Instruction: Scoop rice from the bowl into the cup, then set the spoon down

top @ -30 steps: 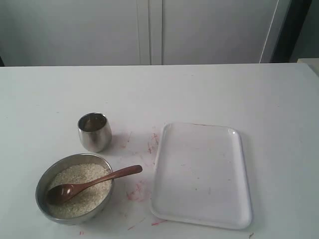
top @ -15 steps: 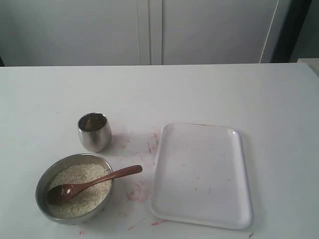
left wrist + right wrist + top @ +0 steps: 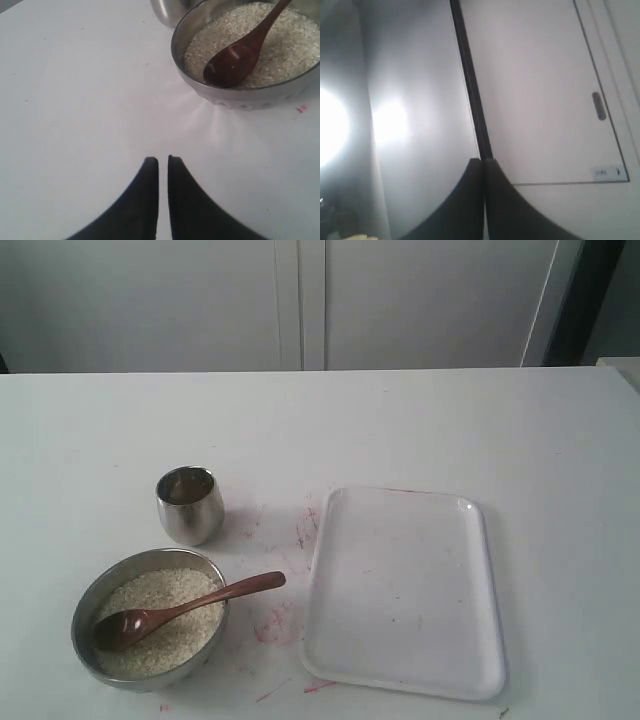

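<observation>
The steel bowl (image 3: 88,640) sits at the table's front left, filled with off-white rice (image 3: 165,595). The dark wooden spoon (image 3: 180,609) lies in it, scoop in the rice, handle resting over the rim toward the tray. The small steel cup (image 3: 189,505) stands just behind the bowl. Neither arm shows in the exterior view. My left gripper (image 3: 163,160) hovers over bare table, open and empty, with the bowl (image 3: 235,97), rice (image 3: 295,45) and spoon (image 3: 235,62) ahead of it. My right gripper (image 3: 483,161) is shut and points at a cabinet wall.
A white rectangular tray (image 3: 405,590) lies to the right of the bowl. Red smears (image 3: 275,625) mark the table between bowl and tray. White cabinet doors (image 3: 300,300) stand behind the table.
</observation>
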